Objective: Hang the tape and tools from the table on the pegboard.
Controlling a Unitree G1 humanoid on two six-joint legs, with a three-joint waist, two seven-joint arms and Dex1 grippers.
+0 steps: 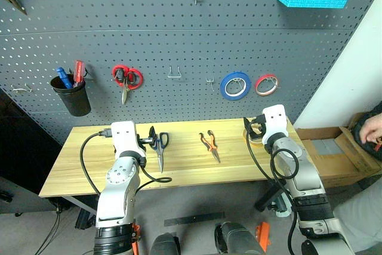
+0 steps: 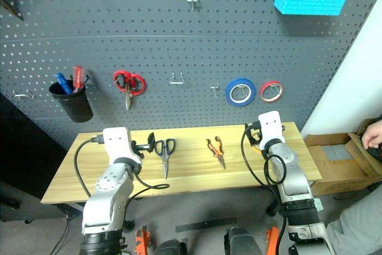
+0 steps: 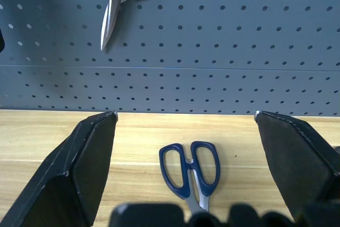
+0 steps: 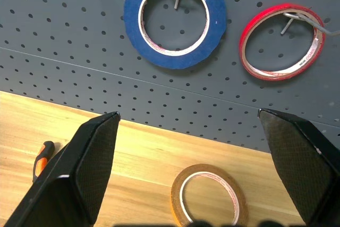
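Both jaws wide, empty | tape (image 4: 209,195) flat on surface (image 1: 185,162), below blue roll (image 4: 175,17) | scissors (image 3: 192,173) before left gripper (image 3: 186,126) | risk: thin flat ring slips from right gripper (image 4: 188,120).

the yellow-tan tape (image 4: 209,195) lay flat on my light plank counter (image 1: 185,162), near its right end and close to the pegboard (image 1: 179,40). the blue-handled scissors (image 1: 159,146) lay left of centre, handles toward the board, blades pointing away from it. the orange-and-black pliers (image 1: 210,145) lay near the middle, handles likewise toward the board. an orange-and-black handle tip (image 4: 42,159) showed beside the tape, well apart from it.
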